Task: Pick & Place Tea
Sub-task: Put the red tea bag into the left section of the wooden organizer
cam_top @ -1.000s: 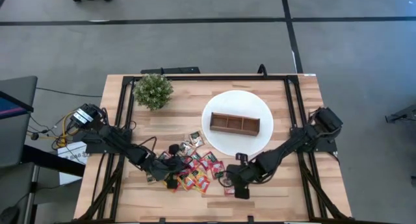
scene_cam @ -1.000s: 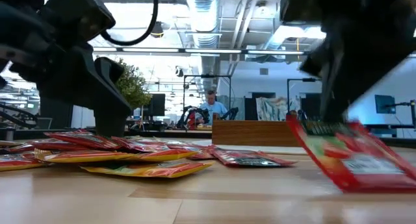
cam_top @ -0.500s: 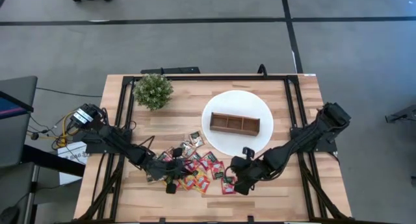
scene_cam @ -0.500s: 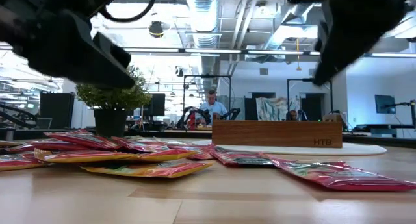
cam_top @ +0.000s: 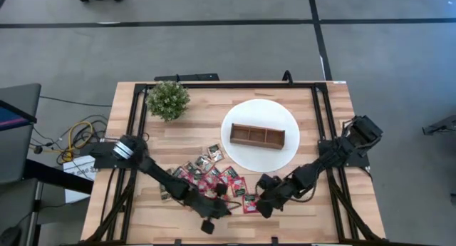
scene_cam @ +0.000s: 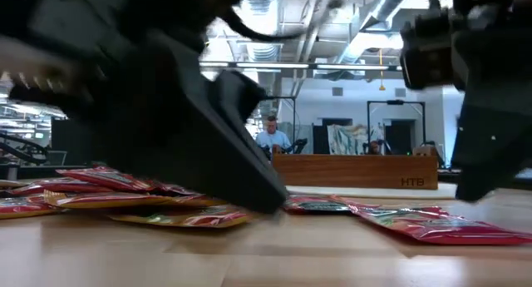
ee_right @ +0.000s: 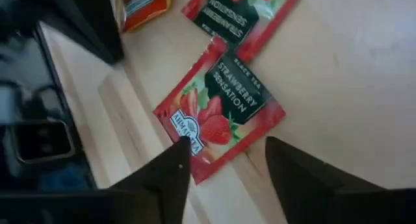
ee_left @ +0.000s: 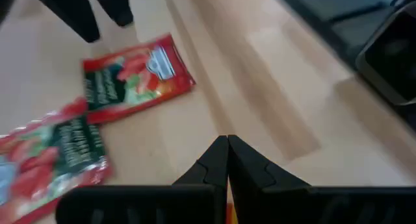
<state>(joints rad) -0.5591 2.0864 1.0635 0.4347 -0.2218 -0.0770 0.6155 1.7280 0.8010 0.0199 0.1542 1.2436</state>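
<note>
Several tea sachets point(cam_top: 206, 180), mostly red, lie in a loose pile on the table's near half. One red strawberry sachet point(cam_top: 250, 202) lies flat at the pile's right, its corner touching the next sachet, and shows in the right wrist view point(ee_right: 221, 117) and the low view point(scene_cam: 432, 222). My right gripper point(ee_right: 227, 162) is open just over that sachet's near corner, one finger on either side. My left gripper point(ee_left: 227, 143) is shut, low over bare table near the front edge point(cam_top: 209, 223). An orange sliver shows far back between its fingers; what it is I cannot tell.
A white plate point(cam_top: 285, 157) at the middle right bears a brown three-compartment wooden tray point(cam_top: 256, 136). A small green plant point(cam_top: 168, 100) stands at the far left. Black rails run along the table's edges. A person sits in the room beyond point(scene_cam: 270, 136).
The red sachet that hung tilted under my right gripper now lies flat on the table. That gripper rose off it and has come back down over it. My left gripper has gone from the pile toward the table's near edge and right.
</note>
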